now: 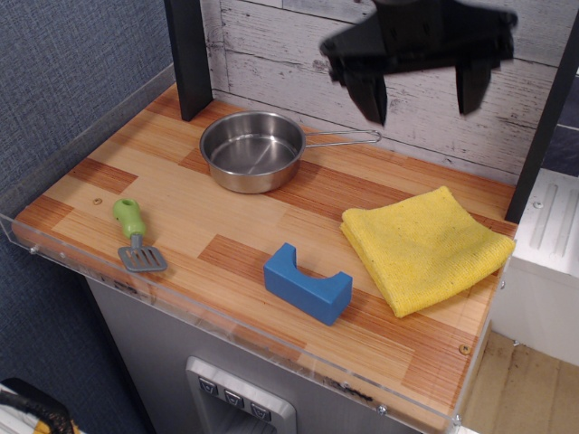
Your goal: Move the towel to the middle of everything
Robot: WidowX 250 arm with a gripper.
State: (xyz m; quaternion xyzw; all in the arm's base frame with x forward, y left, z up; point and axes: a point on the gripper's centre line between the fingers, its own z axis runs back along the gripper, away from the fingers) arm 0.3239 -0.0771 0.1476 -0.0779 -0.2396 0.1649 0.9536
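Gripper (pixel 421 99) spread wide, empty, upper right of frame, high above towel (pixel 425 248), likely lining up for a grasp.
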